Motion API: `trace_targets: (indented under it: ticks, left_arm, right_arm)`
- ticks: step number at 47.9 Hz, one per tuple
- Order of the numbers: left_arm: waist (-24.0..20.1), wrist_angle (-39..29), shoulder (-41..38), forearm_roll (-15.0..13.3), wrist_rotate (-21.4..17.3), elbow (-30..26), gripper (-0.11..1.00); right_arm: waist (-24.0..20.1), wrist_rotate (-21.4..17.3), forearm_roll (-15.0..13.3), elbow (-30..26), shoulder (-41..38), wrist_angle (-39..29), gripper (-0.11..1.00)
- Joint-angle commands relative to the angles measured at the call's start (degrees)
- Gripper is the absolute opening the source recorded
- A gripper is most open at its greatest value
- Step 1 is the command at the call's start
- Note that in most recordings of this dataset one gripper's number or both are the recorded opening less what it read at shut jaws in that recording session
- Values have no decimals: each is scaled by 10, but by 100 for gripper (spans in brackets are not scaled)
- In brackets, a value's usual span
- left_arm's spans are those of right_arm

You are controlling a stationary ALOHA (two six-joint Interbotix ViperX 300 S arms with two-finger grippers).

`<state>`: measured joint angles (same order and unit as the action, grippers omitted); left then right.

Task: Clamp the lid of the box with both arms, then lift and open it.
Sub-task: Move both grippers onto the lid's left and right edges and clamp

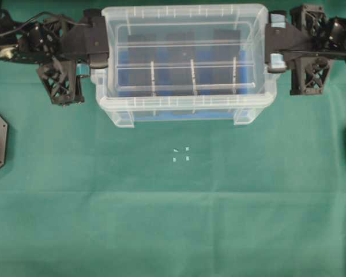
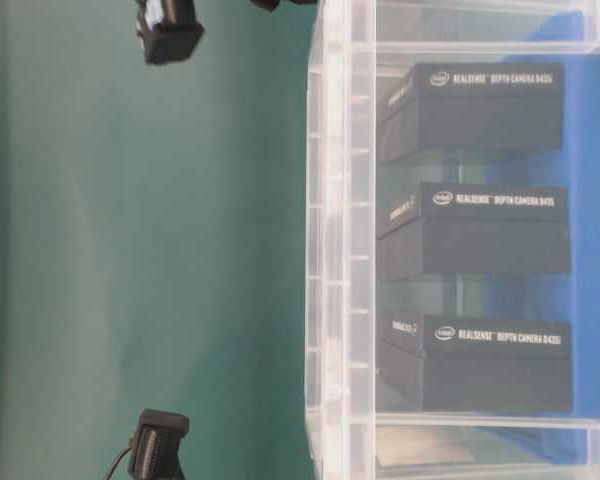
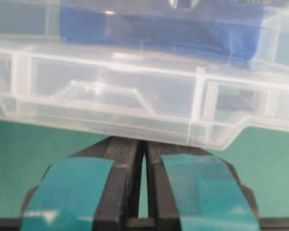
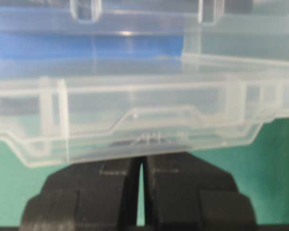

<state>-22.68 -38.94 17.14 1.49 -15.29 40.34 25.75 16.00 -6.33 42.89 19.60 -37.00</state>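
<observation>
Both ends clamped: left teal-taped black gripper [image 3: 140,147] and right pale-blue-taped black gripper [image 4: 142,161] nearly closed, pinching flat clear plastic lid [image 1: 184,43] seated on deep clear tub [image 1: 187,107] at far centre — opening not yet under way.

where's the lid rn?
Overhead view: the lid is at top centre, over the box, with the left gripper and right gripper at its two short ends.

A green cloth [image 1: 173,219] is spread across the whole table, faintly creased. Small white marks [image 1: 181,154] are seen near its middle. Even lighting is cast throughout.
</observation>
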Motion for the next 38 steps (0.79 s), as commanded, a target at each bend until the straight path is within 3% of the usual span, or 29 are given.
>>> trace_targets:
  ticks: [1, 38]
  left_arm:
    - [3, 5, 0, -2, -1, -25, 1]
    - [3, 4, 4, -2, -7, -21, 1]
  right_arm:
    - [-11, 1, 3, -29, -12, 8, 0]
    - [-47, -9, 3, -54, -31, 4, 0]
